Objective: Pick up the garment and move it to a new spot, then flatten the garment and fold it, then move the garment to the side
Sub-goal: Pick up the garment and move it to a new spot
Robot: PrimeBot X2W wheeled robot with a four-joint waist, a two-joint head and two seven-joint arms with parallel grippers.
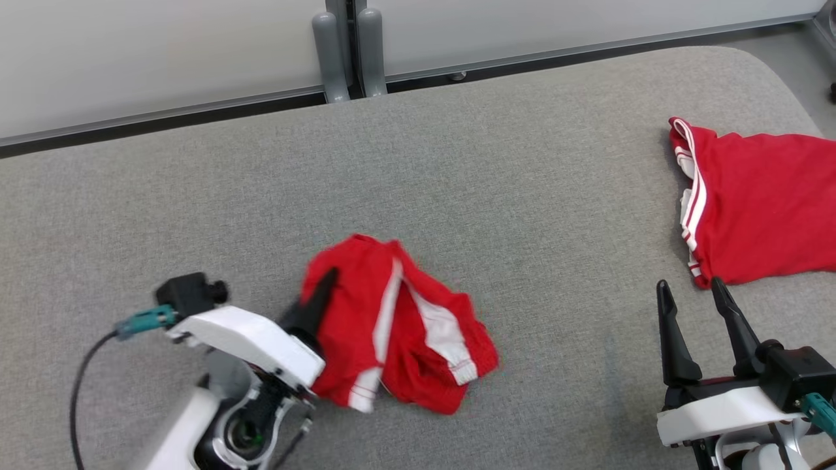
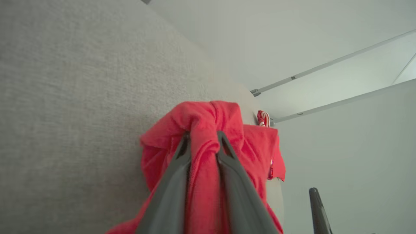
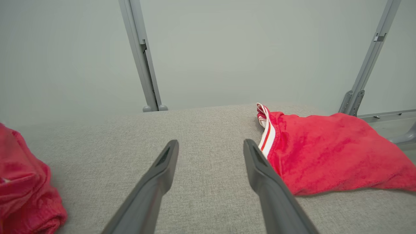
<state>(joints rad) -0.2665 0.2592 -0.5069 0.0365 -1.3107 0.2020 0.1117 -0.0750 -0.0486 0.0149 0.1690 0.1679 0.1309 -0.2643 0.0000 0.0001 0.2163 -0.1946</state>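
A crumpled red garment [image 1: 405, 326] with white stripes lies bunched on the grey padded table [image 1: 457, 163], left of centre. My left gripper [image 1: 326, 287] reaches into its left edge from the lower left. In the left wrist view that gripper [image 2: 203, 136] is opening around a fold of the garment [image 2: 208, 113], red cloth still between both fingers. My right gripper [image 1: 690, 284] stands open at the lower right, holding nothing. The right wrist view has its fingers [image 3: 210, 143] spread over bare table, with the crumpled garment [image 3: 22, 182] at the far left edge.
A second red garment [image 1: 764, 202] with white stripes lies flat at the table's right edge, just beyond my right gripper, and it lies to that gripper's right in the right wrist view [image 3: 325, 152]. Grey posts [image 1: 346, 52] and a pale wall stand behind the table.
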